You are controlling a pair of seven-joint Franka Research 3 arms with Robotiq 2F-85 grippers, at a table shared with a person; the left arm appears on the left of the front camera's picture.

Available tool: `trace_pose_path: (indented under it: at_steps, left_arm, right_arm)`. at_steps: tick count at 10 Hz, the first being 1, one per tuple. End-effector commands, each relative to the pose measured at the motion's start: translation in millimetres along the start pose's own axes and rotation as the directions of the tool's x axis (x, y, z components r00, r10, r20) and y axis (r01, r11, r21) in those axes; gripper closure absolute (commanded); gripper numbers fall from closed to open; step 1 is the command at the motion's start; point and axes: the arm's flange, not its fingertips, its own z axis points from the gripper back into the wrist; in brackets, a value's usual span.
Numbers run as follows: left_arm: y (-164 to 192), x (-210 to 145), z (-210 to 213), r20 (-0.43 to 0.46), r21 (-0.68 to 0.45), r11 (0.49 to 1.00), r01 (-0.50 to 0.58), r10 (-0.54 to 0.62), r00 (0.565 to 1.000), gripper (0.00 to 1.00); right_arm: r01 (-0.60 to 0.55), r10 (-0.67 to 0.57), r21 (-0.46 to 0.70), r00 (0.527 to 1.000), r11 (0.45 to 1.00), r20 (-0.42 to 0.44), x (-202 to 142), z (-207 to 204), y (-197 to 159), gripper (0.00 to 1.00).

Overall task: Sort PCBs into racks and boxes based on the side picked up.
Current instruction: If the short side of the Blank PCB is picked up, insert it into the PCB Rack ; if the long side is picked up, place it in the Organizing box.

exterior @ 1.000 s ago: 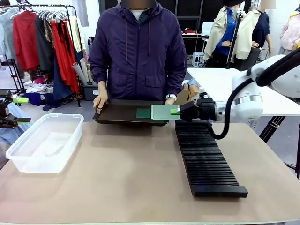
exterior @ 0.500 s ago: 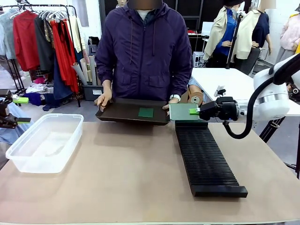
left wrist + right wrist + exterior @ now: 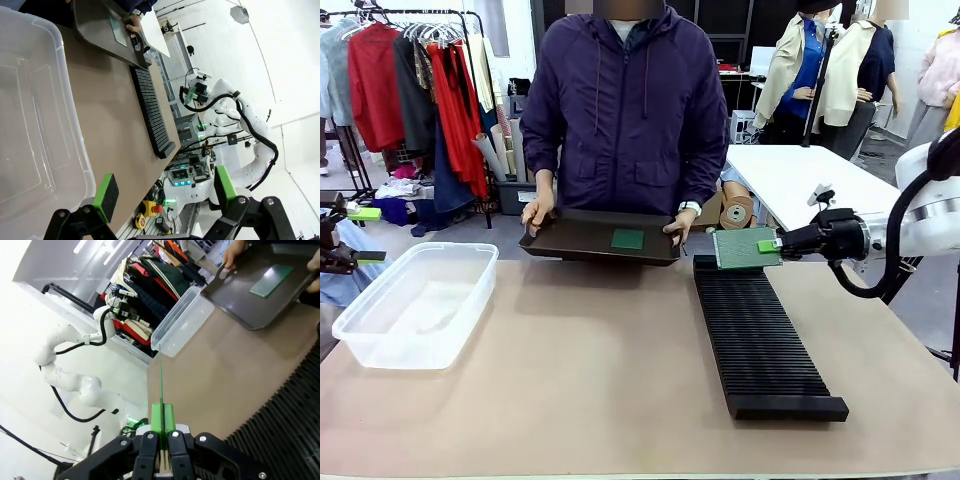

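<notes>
Count: two claws, two PCBs, one rack, one box, one tray.

Nearest me, the brown tabletop (image 3: 580, 390) lies bare along its whole near strip, from its left edge to the rack's near end.

My left claw (image 3: 165, 192) hangs at the left by the box. Its green pads are spread wide apart and it holds nothing.

The single clear box (image 3: 415, 300) stands at the tabletop's left edge, open-topped.

The single black rack (image 3: 760, 335) runs from near to far on the right half. A broad bare stretch of tabletop lies between it and the box.

My right claw (image 3: 772, 245) comes in from the right over the rack's far end, its pads pressed together on one short edge of the held PCB (image 3: 745, 248). This board stands roughly upright, with its dotted lighter face toward the front camera. Along my right wrist it appears as a thin green line. I cannot tell whether its lower edge touches the ribs.

Farthest, at the tabletop's far edge, a person (image 3: 630, 110) holds the one dark tray (image 3: 575, 240) with both hands (image 3: 536, 212), one at each end. The second PCB (image 3: 628, 239) lies flat on the tray, right of its middle and apart from the rim, with a darker green face up.
</notes>
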Motion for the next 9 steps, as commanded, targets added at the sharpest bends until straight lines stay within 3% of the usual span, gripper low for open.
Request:
trace_pose_path:
  at_steps: [1,7,9]
  left_arm:
    - [-1,1,0,0.003,0.004,1.0,-0.013,0.013,1.0,0.0]
    - [-1,1,0,0.003,0.004,1.0,-0.013,0.013,1.0,0.0]
    - [-1,1,0,0.003,0.004,1.0,-0.013,0.013,1.0,0.0]
  right_arm:
    - [-0.131,0.131,0.011,0.991,0.991,0.013,-15,6,-8,1.0]
    - [-0.347,0.341,0.019,0.929,0.938,0.142,-30,19,-37,1.0]
    - [-0.416,0.418,-0.044,0.899,0.908,0.128,-26,17,-52,1.0]
